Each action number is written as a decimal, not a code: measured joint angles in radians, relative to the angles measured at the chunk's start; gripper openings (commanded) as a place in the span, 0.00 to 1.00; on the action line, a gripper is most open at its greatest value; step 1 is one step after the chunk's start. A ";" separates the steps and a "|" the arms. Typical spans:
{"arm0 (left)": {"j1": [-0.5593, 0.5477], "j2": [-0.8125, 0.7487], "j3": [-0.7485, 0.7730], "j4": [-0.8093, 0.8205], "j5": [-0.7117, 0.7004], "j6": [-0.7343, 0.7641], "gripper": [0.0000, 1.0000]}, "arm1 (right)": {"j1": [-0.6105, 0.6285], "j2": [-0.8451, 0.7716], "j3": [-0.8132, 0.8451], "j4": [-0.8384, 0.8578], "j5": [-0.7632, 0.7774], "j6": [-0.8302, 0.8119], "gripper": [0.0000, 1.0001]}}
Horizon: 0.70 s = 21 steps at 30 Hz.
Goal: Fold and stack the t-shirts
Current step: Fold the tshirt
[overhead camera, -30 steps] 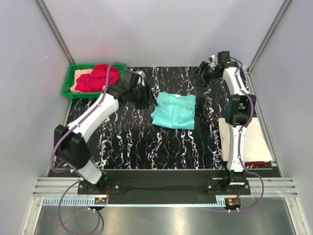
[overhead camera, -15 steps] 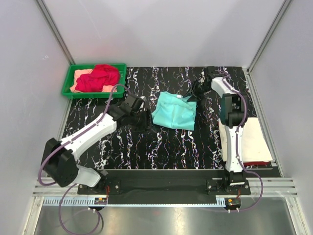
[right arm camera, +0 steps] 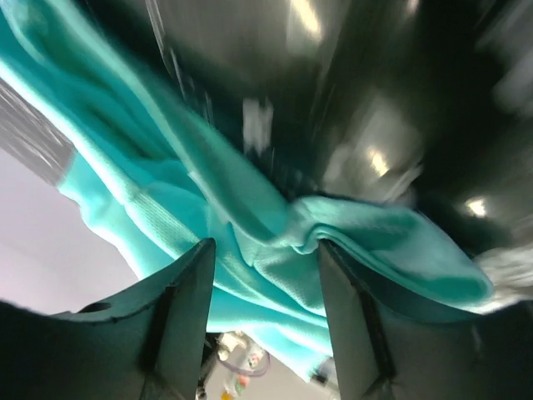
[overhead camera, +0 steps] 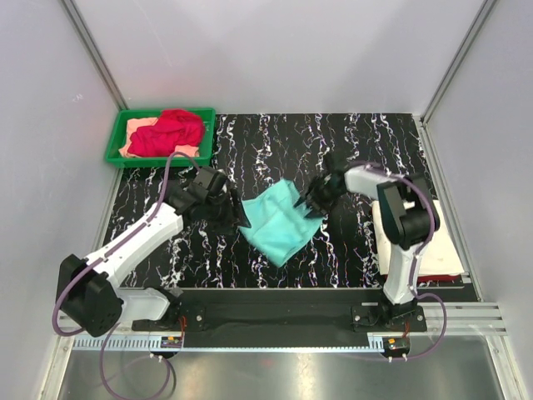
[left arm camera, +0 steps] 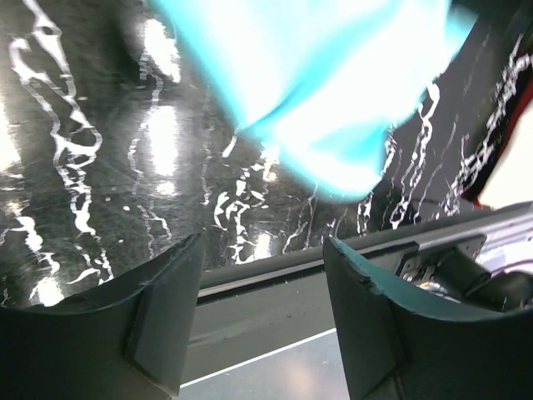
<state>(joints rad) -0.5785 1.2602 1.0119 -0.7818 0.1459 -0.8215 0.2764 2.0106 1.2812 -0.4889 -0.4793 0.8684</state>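
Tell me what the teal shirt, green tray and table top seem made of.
Teal shirt: soft matte cloth, likely knit; it drapes and creases. Green tray: probably rigid plastic, with a moulded rim. Table top: glossy black with white veins, marble-look; whether it is real stone is uncertain.

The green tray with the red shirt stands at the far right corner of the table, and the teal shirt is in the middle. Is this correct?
No. The green tray with the red shirt stands at the far left corner of the table, not the far right; the top external view shows it. The teal shirt is in the middle.
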 measured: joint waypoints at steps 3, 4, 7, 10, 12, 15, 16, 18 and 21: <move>0.021 0.000 -0.001 -0.008 0.000 -0.007 0.68 | 0.142 -0.091 -0.132 0.055 -0.008 0.124 0.63; 0.024 0.000 -0.001 -0.010 0.000 -0.007 0.69 | 0.189 -0.117 -0.163 0.068 -0.012 0.158 0.64; 0.024 0.020 0.012 -0.024 0.004 -0.006 0.70 | 0.275 -0.201 -0.209 0.092 -0.036 0.207 0.66; 0.021 0.076 0.054 -0.053 0.004 0.005 0.71 | 0.273 -0.307 -0.216 0.086 -0.035 0.175 0.68; 0.013 0.117 0.087 -0.076 -0.010 0.014 0.71 | 0.256 -0.372 -0.213 0.071 -0.028 0.103 0.67; -0.017 0.173 0.140 -0.124 -0.071 0.028 0.67 | 0.242 -0.433 -0.214 0.039 -0.017 -0.012 0.65; -0.029 0.193 0.161 -0.142 -0.093 0.034 0.66 | 0.241 -0.440 -0.219 0.032 -0.020 -0.048 0.64; -0.051 0.235 0.205 -0.180 -0.137 0.044 0.65 | 0.241 -0.448 -0.239 0.027 -0.031 -0.103 0.64; -0.080 0.301 0.266 -0.210 -0.187 0.056 0.64 | 0.241 -0.449 -0.287 0.012 -0.047 -0.170 0.63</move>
<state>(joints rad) -0.6586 1.5616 1.2778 -0.9916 -0.0410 -0.7654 0.5179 1.5620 0.9943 -0.4767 -0.5266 0.6983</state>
